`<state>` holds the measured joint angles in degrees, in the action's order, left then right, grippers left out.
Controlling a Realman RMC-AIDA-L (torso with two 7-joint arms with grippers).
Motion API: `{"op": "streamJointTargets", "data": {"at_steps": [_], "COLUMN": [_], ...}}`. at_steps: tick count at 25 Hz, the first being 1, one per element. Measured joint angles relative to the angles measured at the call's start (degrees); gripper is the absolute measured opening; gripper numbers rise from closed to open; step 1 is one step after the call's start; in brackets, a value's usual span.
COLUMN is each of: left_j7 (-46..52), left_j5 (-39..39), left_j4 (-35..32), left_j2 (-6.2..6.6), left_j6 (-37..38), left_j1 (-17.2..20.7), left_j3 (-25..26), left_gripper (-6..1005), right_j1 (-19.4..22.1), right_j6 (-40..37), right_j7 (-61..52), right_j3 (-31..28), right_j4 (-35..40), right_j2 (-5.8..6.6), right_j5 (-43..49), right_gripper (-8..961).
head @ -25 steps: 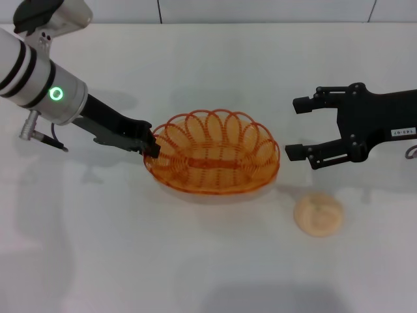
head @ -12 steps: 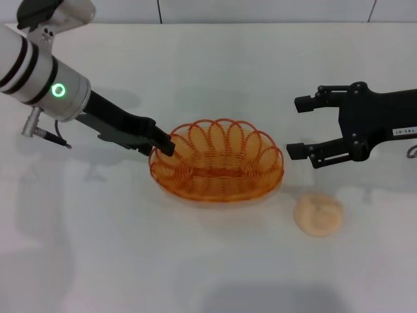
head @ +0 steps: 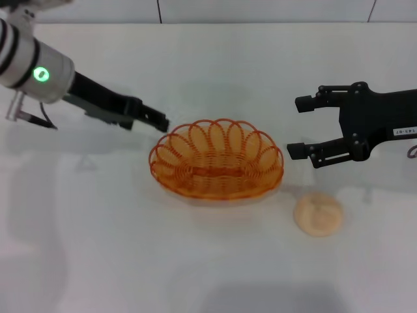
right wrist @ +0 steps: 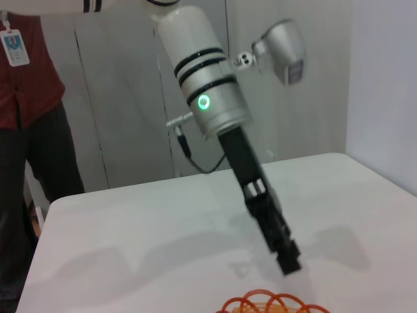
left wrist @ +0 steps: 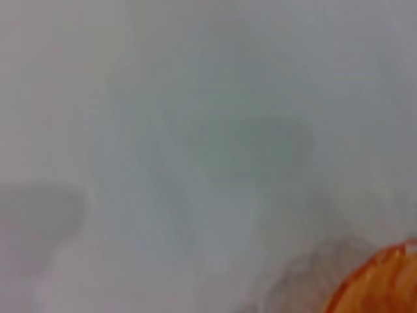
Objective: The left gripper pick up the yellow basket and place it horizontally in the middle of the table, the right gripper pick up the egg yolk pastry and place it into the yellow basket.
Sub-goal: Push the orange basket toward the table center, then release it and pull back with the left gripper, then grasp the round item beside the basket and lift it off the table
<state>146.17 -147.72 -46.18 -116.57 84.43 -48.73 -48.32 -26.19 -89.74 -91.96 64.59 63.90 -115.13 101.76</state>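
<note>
Head view: basket (head: 216, 158) set flat mid-table (head: 208, 261), left gripper (head: 160, 124) clear of rim, fingers unclear; right gripper (head: 301, 127) spread, above pastry (head: 318, 214) for pickup.

Your left pincer (head: 158, 122) sits at the end of a black forearm that slants down from the white wrist segment with its lit green ring, upper left in the head view; its tips hang just off the counter, free of anything, and you cannot tell how far apart its fingers stand. From the right wrist view the same pincer (right wrist: 287, 258) points steeply downward. Your right pincer (head: 299, 126) reaches in level from the right edge, raised above the counter, its two fingers spread wide and holding nothing.
</note>
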Motion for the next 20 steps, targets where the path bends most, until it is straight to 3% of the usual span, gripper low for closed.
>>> {"op": "streamJointTargets", "data": {"at_steps": [5,9,17,20], "left_j7": [-2.7,-6.9,-18.8,-22.8], "left_j5": [5.9,15.4,35.5,39.7], "left_j4": [-8.6,-14.6,-17.3,-17.2], "left_j2": [0.39,0.57,1.21,1.45], "left_j6": [-1.2,-2.1,0.2,2.7], "left_j1": [4.3,8.7,16.5,18.7], "left_j3": [0.1,0.2,0.3,0.5], "left_gripper": [868,888,888,887], "right_j1": [0.1,0.2,0.5,0.8], "right_j6": [0.1,0.3,0.5,0.5], "right_j7": [-0.2,-0.3,-0.4,-0.4], "right_j3": [0.0,0.0,0.0,0.0], "right_j4": [0.0,0.0,-0.1,-0.1], "right_j2": [0.00,-0.01,-0.01,-0.05], "right_j5": [0.0,-0.1,-0.1,-0.1], "right_gripper": [873,872,873,873]}}
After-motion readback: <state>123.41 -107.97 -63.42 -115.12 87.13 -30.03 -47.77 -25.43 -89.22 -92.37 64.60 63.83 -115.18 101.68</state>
